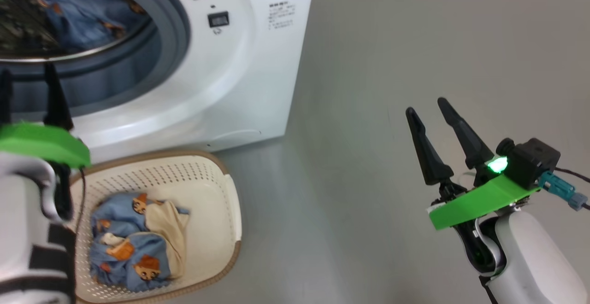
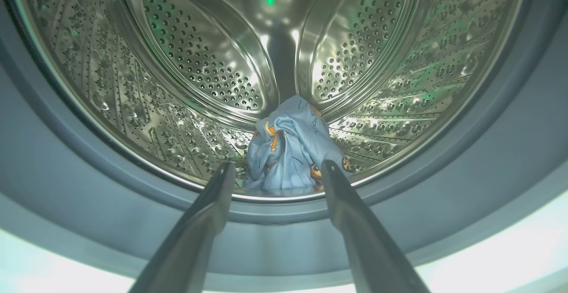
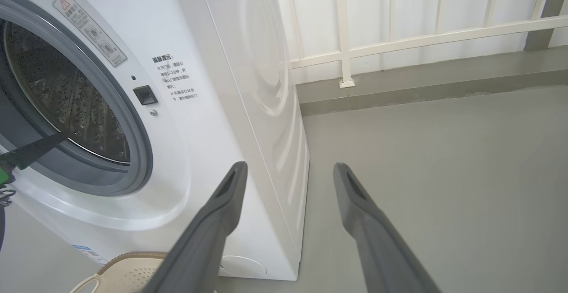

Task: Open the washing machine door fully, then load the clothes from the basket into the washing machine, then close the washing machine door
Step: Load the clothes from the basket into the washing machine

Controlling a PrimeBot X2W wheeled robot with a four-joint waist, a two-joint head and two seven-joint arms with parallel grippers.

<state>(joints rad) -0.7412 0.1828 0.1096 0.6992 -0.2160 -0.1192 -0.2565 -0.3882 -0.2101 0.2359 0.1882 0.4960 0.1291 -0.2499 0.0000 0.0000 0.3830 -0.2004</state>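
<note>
Your big white front-loading washing machine (image 1: 249, 78), mouth open, one crumpled light-blue cartoon-print cloth (image 2: 290, 151) at the front of its steel drum (image 2: 199, 62), your left gripper (image 2: 277, 165) spread empty before it, blue and cream clothes (image 1: 133, 244) heaped in one cream perforated basket (image 1: 230, 212) below, your right gripper (image 1: 426, 106) parted, empty.

Right gripper (image 3: 289, 166) fingers apart, empty, near washing machine (image 3: 208, 53) corner
</note>
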